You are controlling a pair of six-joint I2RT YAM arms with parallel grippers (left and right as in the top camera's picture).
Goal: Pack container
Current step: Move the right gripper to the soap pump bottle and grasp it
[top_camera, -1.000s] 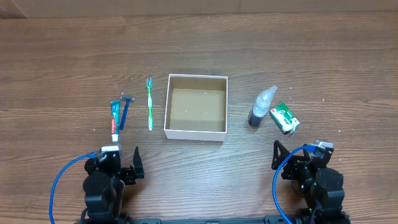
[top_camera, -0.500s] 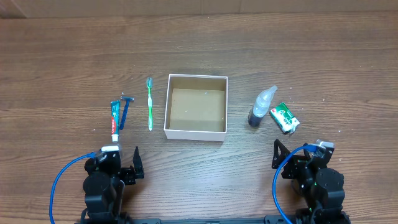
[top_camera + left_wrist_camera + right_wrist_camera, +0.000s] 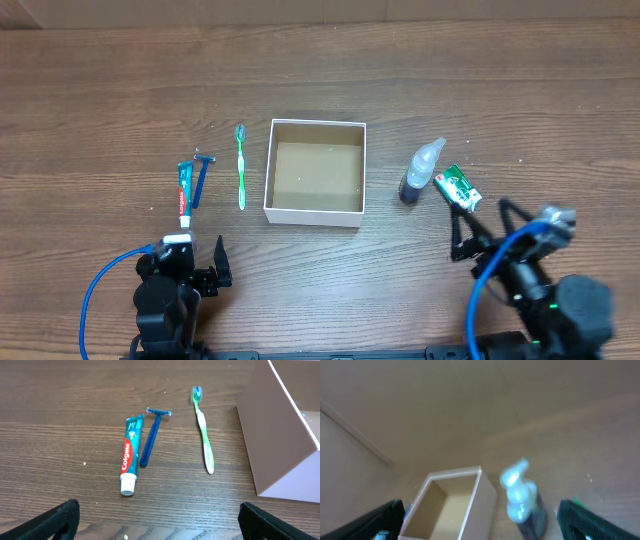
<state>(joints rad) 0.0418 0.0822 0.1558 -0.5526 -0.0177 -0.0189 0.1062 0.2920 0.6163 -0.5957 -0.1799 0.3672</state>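
On the wooden table (image 3: 320, 70), a toothpaste tube (image 3: 183, 195), blue razor (image 3: 202, 177) and green toothbrush (image 3: 241, 167) lie side by side toward the left edge. A spray bottle (image 3: 420, 172) and green packet (image 3: 459, 188) sit toward the right edge.

Soft, even light from above, moderately bright; shadows faint and short; overhead and left wrist views sharp; right wrist view blurred throughout; the spray bottle (image 3: 520, 496) and box (image 3: 481, 504) just ahead of the right claw (image 3: 481, 519) show smeared, hazy edges.

Overhead looks straight down; wrist views low, forward-facing; all share container (image 3: 314, 216).
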